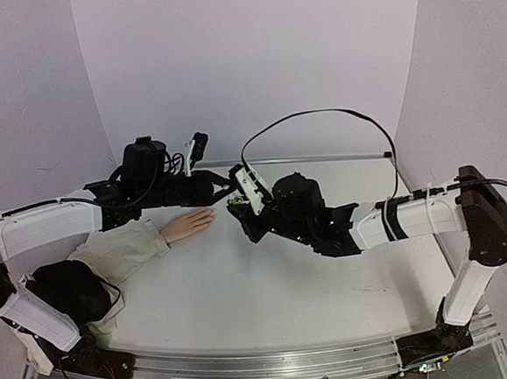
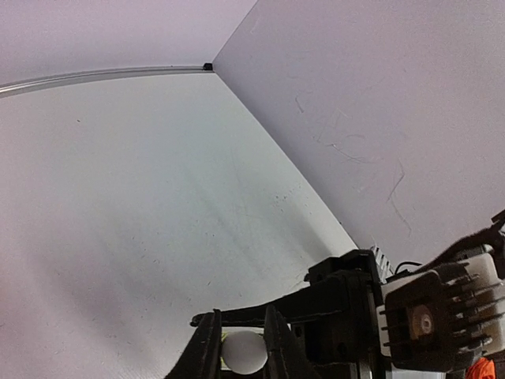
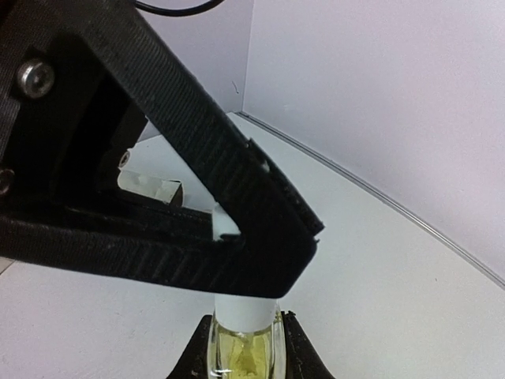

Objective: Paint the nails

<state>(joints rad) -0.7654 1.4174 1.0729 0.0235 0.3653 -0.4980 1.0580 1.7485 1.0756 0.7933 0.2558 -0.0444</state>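
Note:
The pale peach mannequin hand (image 1: 189, 223) lies flat on the white table, its beige sleeve (image 1: 122, 252) running down to the left. Its nails (image 1: 210, 214) are too small to make out. My right gripper (image 1: 238, 207) (image 3: 245, 322) is shut on a small yellowish-green bottle (image 3: 241, 357) and holds it upright just right of the fingertips. My left gripper (image 1: 224, 189) (image 2: 242, 325) reaches in from the left and is shut on the bottle's white cap (image 2: 245, 352) (image 3: 245, 305). The hand is out of both wrist views.
A black lump (image 1: 68, 290) sits at the sleeve's lower end by the left arm. A cable (image 1: 335, 113) loops above the right arm. Pale walls close the table on three sides, with a metal strip (image 1: 321, 158) along the back edge.

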